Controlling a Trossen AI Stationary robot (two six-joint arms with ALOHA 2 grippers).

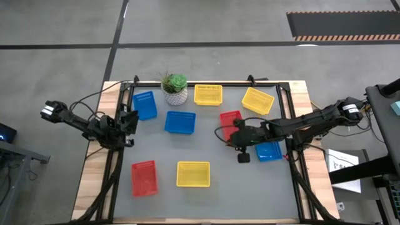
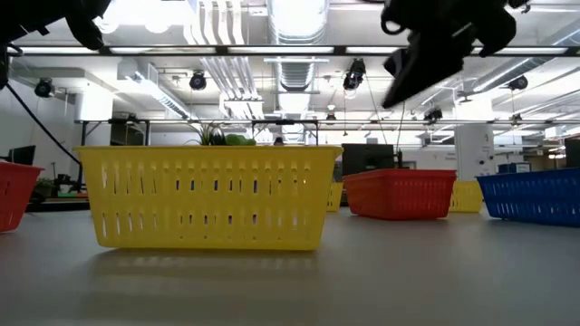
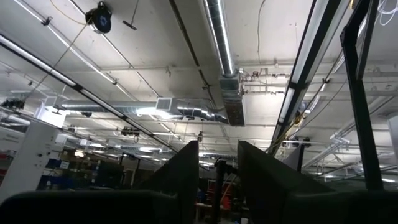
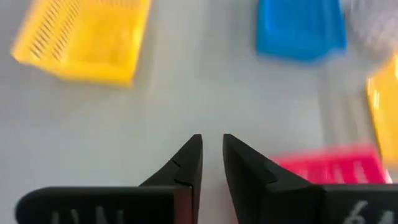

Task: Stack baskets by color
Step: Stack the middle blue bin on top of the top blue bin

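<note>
Several baskets lie apart on the grey mat. Blue baskets (image 1: 144, 104) (image 1: 180, 122) (image 1: 270, 150), yellow baskets (image 1: 208, 94) (image 1: 257, 100) (image 1: 193, 174) and red baskets (image 1: 231, 122) (image 1: 144, 177) all sit singly. My right gripper (image 1: 220, 133) hovers over the mat beside the middle red basket (image 4: 336, 165). Its fingers (image 4: 186, 162) leave a narrow gap with nothing in it. The wrist view shows the front yellow basket (image 4: 87, 37) and a blue basket (image 4: 301, 28) ahead. My left gripper (image 1: 128, 120) waits at the mat's left edge, pointing at the ceiling, slightly open and empty (image 3: 217, 146).
A green plant in a white pot (image 1: 175, 89) stands at the back between a blue and a yellow basket. A black frame (image 1: 206, 83) borders the mat. In the low view the front yellow basket (image 2: 208, 195) fills the foreground, with my right arm (image 2: 435, 45) above.
</note>
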